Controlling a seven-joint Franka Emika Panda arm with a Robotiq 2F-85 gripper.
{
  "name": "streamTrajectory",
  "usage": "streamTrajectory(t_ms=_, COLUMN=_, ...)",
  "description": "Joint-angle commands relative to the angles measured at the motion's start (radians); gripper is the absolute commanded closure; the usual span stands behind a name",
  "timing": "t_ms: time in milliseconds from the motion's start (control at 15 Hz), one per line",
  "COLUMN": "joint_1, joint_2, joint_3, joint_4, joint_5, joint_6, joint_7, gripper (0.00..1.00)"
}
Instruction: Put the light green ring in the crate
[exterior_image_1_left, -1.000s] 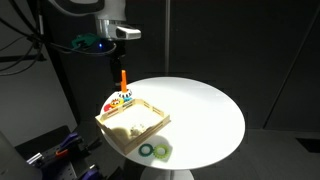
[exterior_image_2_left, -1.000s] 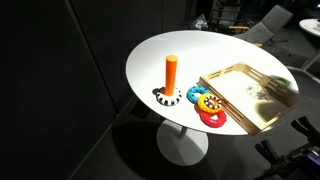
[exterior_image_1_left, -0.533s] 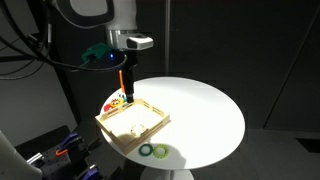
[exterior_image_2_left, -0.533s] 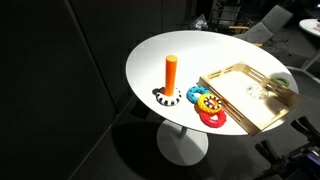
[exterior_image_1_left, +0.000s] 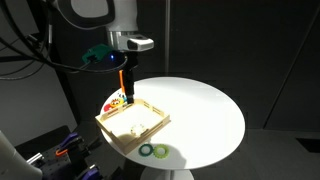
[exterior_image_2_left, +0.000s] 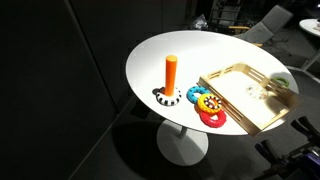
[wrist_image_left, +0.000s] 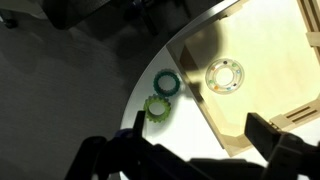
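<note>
The light green ring (wrist_image_left: 157, 105) lies flat on the white round table, beside a darker teal ring (wrist_image_left: 167, 82); in an exterior view the light green ring (exterior_image_1_left: 162, 151) lies near the table's front edge. The crate (exterior_image_1_left: 133, 122), a shallow pale-wood tray, also shows in the other exterior view (exterior_image_2_left: 250, 95) and the wrist view (wrist_image_left: 270, 60). A whitish disc (wrist_image_left: 225, 75) lies inside it. My gripper (wrist_image_left: 200, 135) is open and empty, high above the table (exterior_image_1_left: 126, 70), over the near side of the crate and close to the rings.
A black and white toy base (exterior_image_2_left: 205, 105) with an upright orange peg (exterior_image_2_left: 171, 72) stands next to the crate. The white table (exterior_image_1_left: 205, 110) ends close to the rings. Dark surroundings and cables lie beyond the table.
Over the last second the arm shifted a little toward the crate's near side and the rings, then held still. The rings and the crate have not moved.
</note>
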Motion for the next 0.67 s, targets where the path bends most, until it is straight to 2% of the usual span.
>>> streamTrajectory(t_ms=0, joint_1=-0.016, joint_2=0.023, joint_3=-0.019, joint_4=0.02, joint_5=-0.006, joint_6=0.002, joint_7=-0.001, gripper=0.0)
streamTrajectory(t_ms=400, joint_1=-0.045, joint_2=0.096, joint_3=-0.078, joint_4=0.059, joint_5=0.009, joint_6=0.025, joint_7=-0.016, gripper=0.0)
streamTrajectory(t_ms=600, joint_1=-0.052, joint_2=0.152, joint_3=-0.098, joint_4=0.067, joint_5=0.003, joint_6=0.091, joint_7=-0.016, gripper=0.0)
